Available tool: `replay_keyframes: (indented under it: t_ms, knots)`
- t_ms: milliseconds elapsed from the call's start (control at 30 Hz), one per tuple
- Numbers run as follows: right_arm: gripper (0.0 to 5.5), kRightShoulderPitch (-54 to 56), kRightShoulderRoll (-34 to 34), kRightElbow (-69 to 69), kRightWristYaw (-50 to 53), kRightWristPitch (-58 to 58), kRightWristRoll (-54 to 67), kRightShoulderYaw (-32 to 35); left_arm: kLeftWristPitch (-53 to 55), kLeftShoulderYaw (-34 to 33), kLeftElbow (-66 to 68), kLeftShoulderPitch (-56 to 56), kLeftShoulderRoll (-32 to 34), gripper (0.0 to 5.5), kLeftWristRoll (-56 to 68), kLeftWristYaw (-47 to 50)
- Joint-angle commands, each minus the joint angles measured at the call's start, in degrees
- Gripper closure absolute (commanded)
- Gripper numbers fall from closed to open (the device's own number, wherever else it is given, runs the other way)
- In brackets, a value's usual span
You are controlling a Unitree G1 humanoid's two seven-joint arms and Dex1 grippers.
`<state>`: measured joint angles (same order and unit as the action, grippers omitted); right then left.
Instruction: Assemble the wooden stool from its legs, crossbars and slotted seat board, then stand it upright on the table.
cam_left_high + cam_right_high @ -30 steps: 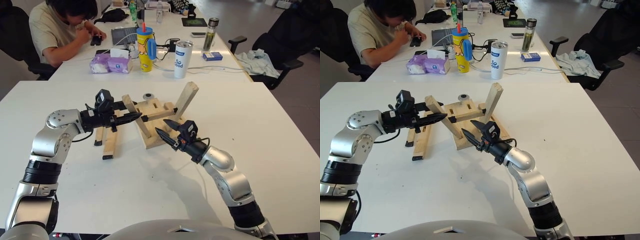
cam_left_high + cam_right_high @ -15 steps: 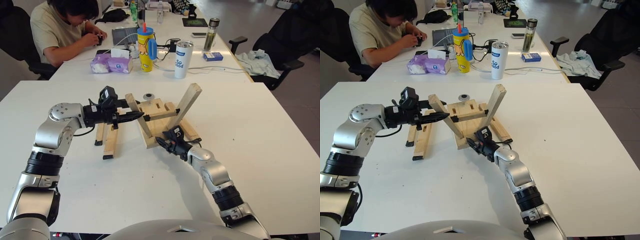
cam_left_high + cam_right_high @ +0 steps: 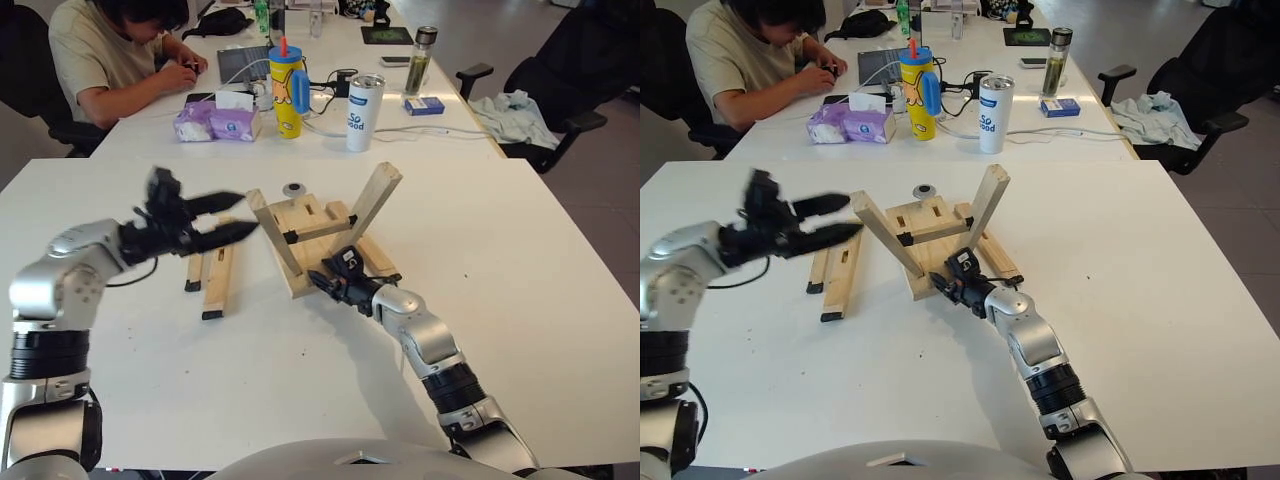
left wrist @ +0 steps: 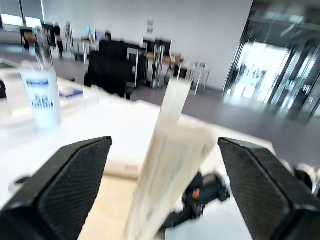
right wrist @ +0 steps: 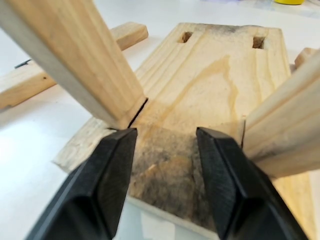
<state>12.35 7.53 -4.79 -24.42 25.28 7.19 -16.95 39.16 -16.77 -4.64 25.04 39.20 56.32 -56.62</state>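
1. Location: seat board (image 3: pixel 318 222) lies flat on table (image 3: pixel 520 260), slots up. Two legs (image 3: pixel 272 232) stand in its slots, splayed outward and tied by a crossbar (image 3: pixel 320 232). Spare legs (image 3: pixel 221 275) lie flat just beside the board, on robot's left.
2. L gripper (image 3: pixel 248 212): jaws wide apart, empty. It hangs in the air near the left-hand standing leg, not touching it.
3. R gripper (image 5: pixel 165 131): jaws apart, holding nothing. It sits low over the board's near edge, between the two leg feet. Contact w/ board: can't tell.
4. Handling (judgement): bare softwood, so stiff, light and not fragile. Dry grain should give your pads fair friction. Joints look push-fit, so treat them as loose.
5. Where to hold: take spare legs mid-length, across the narrow faces. Pin the board at its edge while seating them.
6. For the flip, grip low on a leg near the board or at the crossbar joint, not at a leg tip.
7. Risk: the light board may skate on the smooth table under side load.
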Motion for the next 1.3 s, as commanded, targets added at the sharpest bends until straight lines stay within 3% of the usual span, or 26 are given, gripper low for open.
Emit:
replay_keyframes:
  t_ms: [33,133,267,300,333,400,500,700,767,867,967,1000,1067,1300]
  knots:
    - [3.31,-4.4,1.3,-5.7,0.2,5.1,-1.6,-1.0,-1.0,-6.6,-4.8,19.0,-8.5,1.56,15.2,20.5]
    - [3.31,-4.3,1.2,-6.3,0.2,4.9,-1.7,-1.1,0.2,2.8,-8.5,18.3,-12.4,1.56,7.0,27.2]
    - [3.31,-3.8,0.7,-6.8,0.1,5.1,-1.8,-1.7,4.8,31.3,-4.2,1.0,-11.1,1.56,-17.7,35.0]
    - [3.31,-3.5,0.5,-7.1,0.0,5.1,-1.8,-1.8,4.1,36.3,-3.4,-3.6,-10.4,1.56,-22.0,35.8]
    - [3.31,-3.2,0.5,-7.3,0.0,5.3,-1.9,-1.9,3.6,37.1,-2.0,-6.9,-11.5,1.56,-23.3,36.8]
    - [3.31,-2.9,0.6,-8.2,0.0,5.6,-2.0,-1.8,-2.0,31.8,0.2,-5.1,-14.0,1.56,-25.6,39.4]
    - [3.31,-3.3,0.4,-9.0,0.5,5.4,-1.8,-1.5,-11.2,20.9,-2.5,6.4,-17.5,1.56,-22.7,39.5]
    - [3.31,-3.0,0.4,-11.2,-0.1,4.8,-2.2,-2.1,-14.9,7.5,-14.9,23.0,-20.6,1.56,-11.8,43.5]
    - [3.31,-3.0,0.4,-11.4,-0.1,4.8,-2.1,-1.9,-12.6,7.3,-16.7,22.8,-20.1,1.56,-11.3,44.8]
    - [3.31,-2.5,0.2,-11.9,-0.2,4.7,-2.2,-2.1,-3.9,13.2,-15.1,9.9,-18.7,1.56,-16.0,47.9]
    - [3.31,-1.8,0.0,-12.1,-0.4,4.8,-2.2,-2.4,0.3,29.5,-8.2,-9.2,-15.7,1.56,-27.2,48.6]
    - [3.31,-1.6,0.1,-12.3,-0.5,4.8,-2.2,-2.4,-0.2,31.9,-6.7,-12.5,-16.2,1.56,-29.2,48.7]
    - [3.31,-1.4,0.2,-12.6,-0.5,4.8,-2.1,-2.2,-2.2,31.7,-5.7,-11.2,-18.1,1.56,-31.4,49.4]
    - [3.31,-1.2,0.1,-13.4,-1.0,3.2,-1.9,-2.0,-18.0,16.3,-11.9,3.9,-22.1,1.56,-35.0,54.5]
